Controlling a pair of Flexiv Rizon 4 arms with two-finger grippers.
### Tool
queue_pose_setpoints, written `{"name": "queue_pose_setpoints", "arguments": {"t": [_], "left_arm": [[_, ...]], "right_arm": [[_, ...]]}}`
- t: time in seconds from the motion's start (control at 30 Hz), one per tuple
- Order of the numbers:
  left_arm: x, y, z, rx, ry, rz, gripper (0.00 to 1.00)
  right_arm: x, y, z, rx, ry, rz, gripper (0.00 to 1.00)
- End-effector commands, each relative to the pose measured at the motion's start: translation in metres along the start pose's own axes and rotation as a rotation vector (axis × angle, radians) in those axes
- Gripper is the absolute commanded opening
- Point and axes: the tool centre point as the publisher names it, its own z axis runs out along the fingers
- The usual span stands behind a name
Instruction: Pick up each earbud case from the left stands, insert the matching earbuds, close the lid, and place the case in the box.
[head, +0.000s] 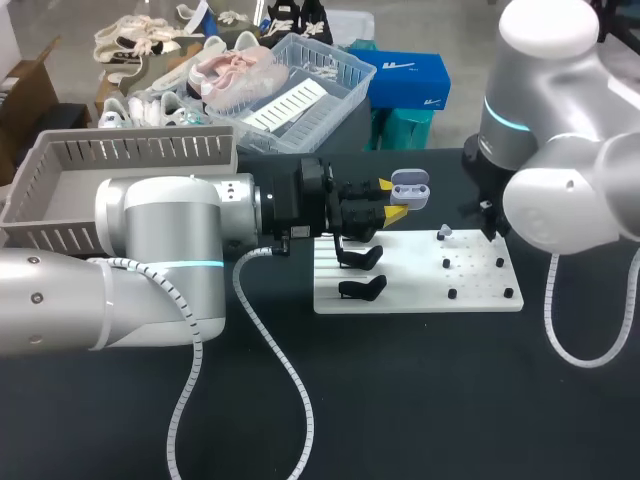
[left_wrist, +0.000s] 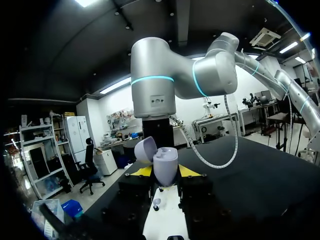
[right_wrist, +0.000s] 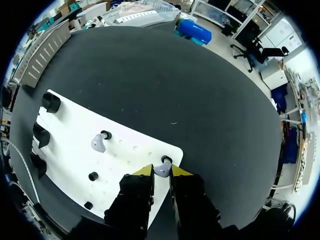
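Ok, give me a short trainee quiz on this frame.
1. True or false: the case in the left gripper has its lid shut.
2. How many earbuds show in the right wrist view? A one, B two, C four.
3. Fill in: the grey box stands on the robot's ___ side, beyond the white board.
Key: 1 false; 2 B; 3 left.

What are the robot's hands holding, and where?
Left gripper clamps the open earbud case by its base. Right gripper seems to pinch an earbud by its sides.
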Motion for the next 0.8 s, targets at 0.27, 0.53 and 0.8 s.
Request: {"name": "queue_pose_setpoints", "arguments": {"t": [0.27,0.53,0.8], "left_arm": [[0.001,0.0,0.001,-0.004,-0.001,0.002,0.0],[0.001,0.0,0.001,-0.004,-0.001,0.002,0.0],[0.001,0.0,0.001,-0.004,-0.001,0.002,0.0]], "right_arm": [[0.006,-0.002,-0.008,0.002,-0.007,0.014,0.0],[0.011,0.002,-0.021,0.001,-0.02,0.018,0.0],[0.018,0.014,-0.044,-0.044,-0.094,-0.007,0.0]]}}
